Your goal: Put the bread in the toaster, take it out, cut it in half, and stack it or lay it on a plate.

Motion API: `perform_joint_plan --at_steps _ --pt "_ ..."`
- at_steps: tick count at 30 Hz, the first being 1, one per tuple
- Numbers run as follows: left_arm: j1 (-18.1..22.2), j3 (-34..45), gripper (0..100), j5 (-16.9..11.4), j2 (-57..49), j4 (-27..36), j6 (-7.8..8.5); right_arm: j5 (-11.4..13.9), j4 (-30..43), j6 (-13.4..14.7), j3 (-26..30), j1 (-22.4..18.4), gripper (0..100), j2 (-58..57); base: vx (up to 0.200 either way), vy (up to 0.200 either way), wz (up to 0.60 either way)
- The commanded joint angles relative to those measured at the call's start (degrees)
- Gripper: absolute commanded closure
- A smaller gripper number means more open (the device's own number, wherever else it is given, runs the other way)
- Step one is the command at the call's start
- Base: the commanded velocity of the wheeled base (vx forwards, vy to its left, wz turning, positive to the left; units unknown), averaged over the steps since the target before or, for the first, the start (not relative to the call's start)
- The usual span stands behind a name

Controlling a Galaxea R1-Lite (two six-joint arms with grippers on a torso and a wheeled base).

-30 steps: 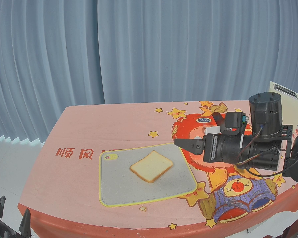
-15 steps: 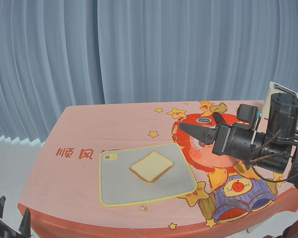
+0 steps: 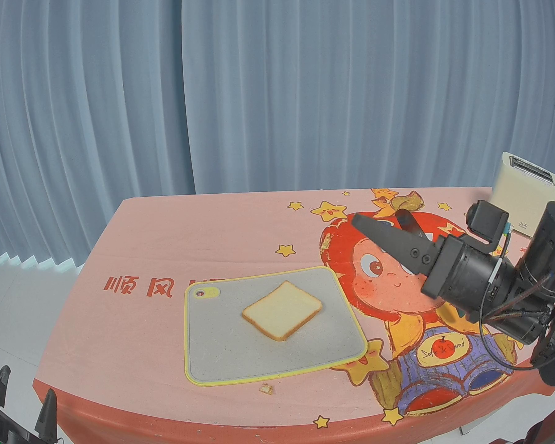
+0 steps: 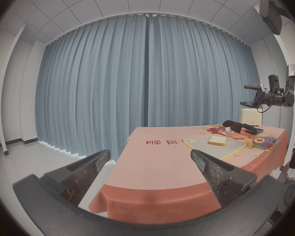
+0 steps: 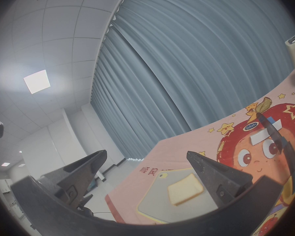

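Note:
A pale bread slice (image 3: 282, 310) lies flat on the grey cutting board (image 3: 228, 346), also seen in the right wrist view as the bread slice (image 5: 185, 189) and far off as the bread slice (image 4: 217, 140). The cream toaster (image 3: 527, 192) stands at the table's back right. My right gripper (image 3: 367, 226) hangs open above the table, right of the board, pointing toward the back left; nothing is between its fingers (image 5: 219, 177). A black-handled knife (image 5: 274, 135) lies on the cloth beneath it. My left gripper (image 4: 150, 161) is open, low and left of the table.
The pink printed tablecloth (image 3: 166, 242) covers a table with a rounded front edge. A small crumb (image 3: 266, 389) lies near that edge, in front of the board. Grey curtains hang behind. The cloth's left and back parts are bare.
My right arm has drawn back to the right and tilted its gripper upward, away from the board, uncovering the toaster. The bread and board have not moved.

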Motion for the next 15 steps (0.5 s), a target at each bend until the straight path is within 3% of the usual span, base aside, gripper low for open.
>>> perform_joint_plan --at_steps 1,10,15 --pt "0.0 1.0 0 0.0 0.0 0.0 -0.02 2.0 -7.3 1.5 6.2 0.0 0 1.0 0.0 0.0 0.0" --pt "0.0 1.0 0 0.0 0.0 0.0 -0.02 1.8 -17.5 0.8 9.4 1.0 0 2.1 0.0 0.0 0.0" --pt "0.0 1.0 0 0.0 0.0 0.0 -0.02 1.8 -18.8 0.0 9.8 1.3 0 2.6 0.0 0.0 0.0"
